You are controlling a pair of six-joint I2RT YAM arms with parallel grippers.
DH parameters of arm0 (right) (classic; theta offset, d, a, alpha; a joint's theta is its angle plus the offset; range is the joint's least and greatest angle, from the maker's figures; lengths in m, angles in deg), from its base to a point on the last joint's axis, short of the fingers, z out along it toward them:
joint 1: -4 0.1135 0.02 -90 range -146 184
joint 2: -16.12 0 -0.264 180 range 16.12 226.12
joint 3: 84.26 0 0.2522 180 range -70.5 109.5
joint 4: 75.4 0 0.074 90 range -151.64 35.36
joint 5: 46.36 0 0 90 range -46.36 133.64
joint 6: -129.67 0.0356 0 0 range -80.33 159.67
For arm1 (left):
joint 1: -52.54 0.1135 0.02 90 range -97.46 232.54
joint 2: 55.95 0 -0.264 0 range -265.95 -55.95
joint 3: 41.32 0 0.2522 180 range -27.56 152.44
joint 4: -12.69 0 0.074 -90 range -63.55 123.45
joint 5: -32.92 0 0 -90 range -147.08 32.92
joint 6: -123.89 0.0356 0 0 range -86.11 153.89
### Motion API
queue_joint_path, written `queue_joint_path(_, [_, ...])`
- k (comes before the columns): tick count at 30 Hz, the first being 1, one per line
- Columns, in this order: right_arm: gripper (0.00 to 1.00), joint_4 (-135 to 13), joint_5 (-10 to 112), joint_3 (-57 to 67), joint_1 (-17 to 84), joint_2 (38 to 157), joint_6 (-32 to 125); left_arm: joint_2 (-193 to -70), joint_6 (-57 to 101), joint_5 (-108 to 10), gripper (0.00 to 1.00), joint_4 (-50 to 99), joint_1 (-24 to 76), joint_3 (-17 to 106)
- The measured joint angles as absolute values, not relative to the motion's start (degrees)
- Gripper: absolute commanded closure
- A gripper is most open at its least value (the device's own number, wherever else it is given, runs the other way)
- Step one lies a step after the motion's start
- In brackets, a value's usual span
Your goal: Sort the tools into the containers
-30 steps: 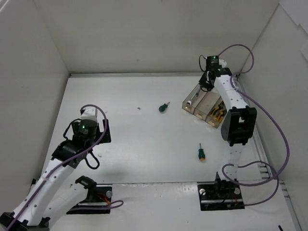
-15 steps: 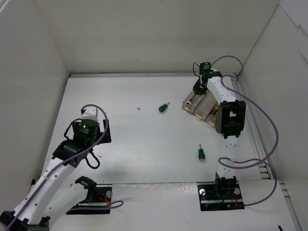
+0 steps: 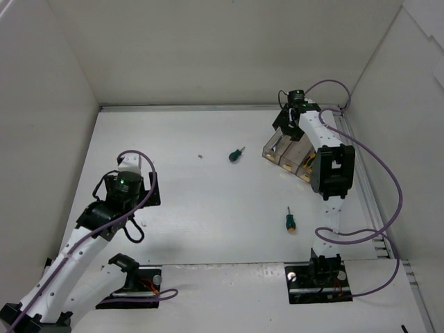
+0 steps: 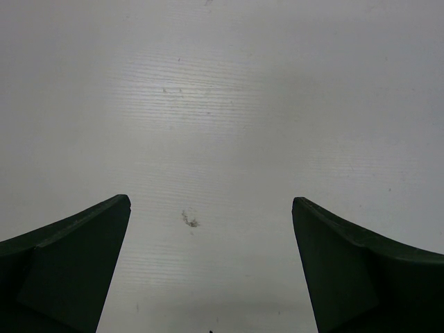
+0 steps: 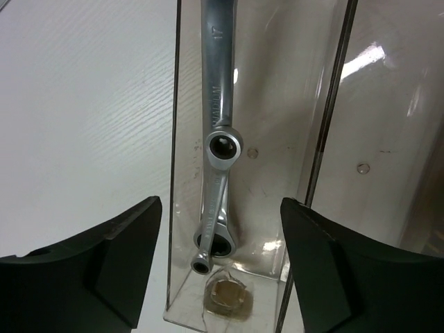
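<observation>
Silver wrenches (image 5: 220, 149) lay inside the end bin (image 5: 277, 83) under your right gripper (image 5: 220, 205), its jaws wide apart and empty, so you needed to lift straight clear of its walls before seeking the nearest screwdriver (image 3: 290, 221).

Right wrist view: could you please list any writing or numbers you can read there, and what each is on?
"17": stamped on the larger silver wrench in the clear smoky plastic bin.
Finer engraving along that wrench: too blurred to read.
</observation>
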State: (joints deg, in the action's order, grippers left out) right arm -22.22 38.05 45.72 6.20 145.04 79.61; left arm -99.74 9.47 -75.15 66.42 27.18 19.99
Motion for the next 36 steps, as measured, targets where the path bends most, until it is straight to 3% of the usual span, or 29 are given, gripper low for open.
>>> queue_joint_path(15, [0.21, -22.31, 33.29, 29.85, 7.86, 123.82, 69.54, -99.19, 9.49, -74.88, 0.00, 66.33, 27.18, 19.99])
queue_joint_path(25, [0.03, -22.18, 33.64, 10.07, 9.74, 107.86, 63.70, -99.28, 9.71, -74.40, 0.00, 65.98, 27.18, 19.99])
queue_joint_path(34, [0.02, -21.02, 36.68, -6.01, 11.22, 95.51, 63.22, -100.00, 9.77, -73.59, 0.00, 65.96, 27.18, 19.99])
queue_joint_path(36, [0.06, -20.74, 37.53, -9.77, 11.84, 93.61, 63.59, -100.00, 9.80, -73.55, 0.00, 65.98, 27.18, 19.99])
